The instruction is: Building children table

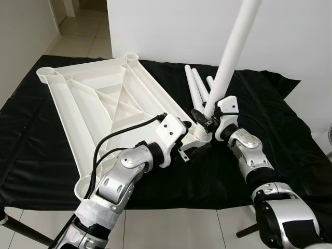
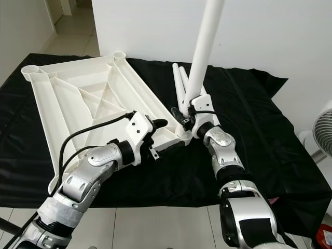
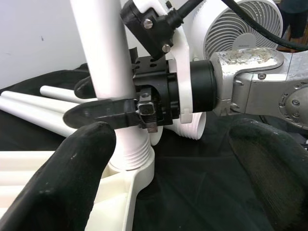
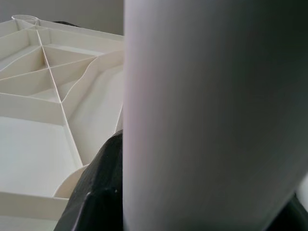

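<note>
A white table top (image 1: 104, 104) lies upside down on black cloth. My right gripper (image 1: 205, 116) is shut on a white leg (image 1: 233, 46) near its lower end and holds it almost upright, tilted slightly right. The leg's threaded end (image 3: 130, 154) sits in the right front corner socket (image 1: 202, 136). One right finger (image 3: 96, 114) crosses the front of the leg. My left gripper (image 1: 193, 139) hovers open just left of that corner, its fingers (image 3: 62, 178) spread wide on either side of the socket and touching nothing. The leg (image 4: 211, 115) looms close in the right wrist view.
Spare white legs (image 1: 197, 85) lie on the black cloth (image 1: 290, 135) behind the socket. A white fan (image 2: 321, 132) stands on the floor to the right. A white wall rises behind the table. The table's front edge is close to my body.
</note>
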Motion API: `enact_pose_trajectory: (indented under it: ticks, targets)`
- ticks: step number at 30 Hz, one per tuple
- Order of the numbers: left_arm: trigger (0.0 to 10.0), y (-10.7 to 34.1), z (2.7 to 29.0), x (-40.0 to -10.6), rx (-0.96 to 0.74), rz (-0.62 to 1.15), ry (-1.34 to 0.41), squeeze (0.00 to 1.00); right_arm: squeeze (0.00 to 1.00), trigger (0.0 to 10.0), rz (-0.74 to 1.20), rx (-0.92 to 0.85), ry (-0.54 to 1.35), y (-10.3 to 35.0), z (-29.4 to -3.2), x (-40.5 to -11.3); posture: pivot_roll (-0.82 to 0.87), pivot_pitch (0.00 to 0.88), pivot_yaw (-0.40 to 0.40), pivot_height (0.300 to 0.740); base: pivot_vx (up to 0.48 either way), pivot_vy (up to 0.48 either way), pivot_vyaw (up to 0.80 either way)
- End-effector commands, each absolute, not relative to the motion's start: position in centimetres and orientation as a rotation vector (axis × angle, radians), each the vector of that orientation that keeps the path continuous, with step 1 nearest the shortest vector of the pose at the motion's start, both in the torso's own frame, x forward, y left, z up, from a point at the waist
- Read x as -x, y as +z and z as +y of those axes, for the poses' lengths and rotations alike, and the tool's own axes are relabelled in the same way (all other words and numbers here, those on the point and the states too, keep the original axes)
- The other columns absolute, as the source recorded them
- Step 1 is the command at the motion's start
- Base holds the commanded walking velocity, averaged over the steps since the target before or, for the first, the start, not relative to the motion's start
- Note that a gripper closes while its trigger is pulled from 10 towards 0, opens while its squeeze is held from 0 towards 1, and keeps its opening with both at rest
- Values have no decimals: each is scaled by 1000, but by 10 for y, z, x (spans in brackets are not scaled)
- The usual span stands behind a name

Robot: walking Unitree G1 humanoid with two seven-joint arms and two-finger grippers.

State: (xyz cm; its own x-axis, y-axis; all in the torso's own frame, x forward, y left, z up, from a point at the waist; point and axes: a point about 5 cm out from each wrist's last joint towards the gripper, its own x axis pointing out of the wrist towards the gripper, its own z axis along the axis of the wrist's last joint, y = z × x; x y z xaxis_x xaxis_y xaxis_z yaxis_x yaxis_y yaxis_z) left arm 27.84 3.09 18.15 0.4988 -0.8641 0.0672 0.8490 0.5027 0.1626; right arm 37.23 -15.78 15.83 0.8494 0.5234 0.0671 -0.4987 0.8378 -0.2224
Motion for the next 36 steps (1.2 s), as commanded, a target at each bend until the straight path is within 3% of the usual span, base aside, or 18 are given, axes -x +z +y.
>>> enact_pose_trajectory:
  ticks: [1,2,3,9,10,15,17,18,19,36]
  targets:
    - [10000,184,30,-280,-121,-159,-1032,0,0,1765,-49,204,551,143,-163,-369,28,0,-85,740,0,0,0]
    - [10000,184,30,-280,-121,-159,-1032,0,0,1765,-49,204,551,143,-163,-369,28,0,-85,740,0,0,0]
    - [10000,183,30,-280,-122,-159,-1031,0,0,10000,-44,197,557,142,-163,-369,28,0,-84,740,0,0,0]
    - [10000,184,30,-279,-122,-160,-1032,0,0,10000,-26,177,567,136,-162,-368,31,0,-83,740,0,0,0]
    - [10000,184,31,-279,-122,-161,-1031,0,0,0,-26,97,574,133,-161,-366,31,0,-83,740,0,0,0]
    - [10000,184,31,-279,-123,-161,-1033,0,0,0,-30,29,546,130,-163,-365,31,0,-81,740,0,0,0]
    - [10000,184,31,-278,-124,-160,-1034,0,0,1804,-19,1,529,127,-164,-365,29,0,-79,740,0,0,0]
    - [10000,184,31,-278,-124,-160,-1034,0,0,1804,-19,1,529,127,-164,-365,29,0,-79,740,0,0,0]
    - [10000,184,30,-278,-124,-160,-1035,0,0,10000,-10,-9,514,126,-165,-365,30,0,-80,740,0,0,0]
    - [10000,184,31,-278,-120,-159,-1033,0,0,10000,-8,69,550,111,-157,-354,29,7,-76,740,0,0,0]
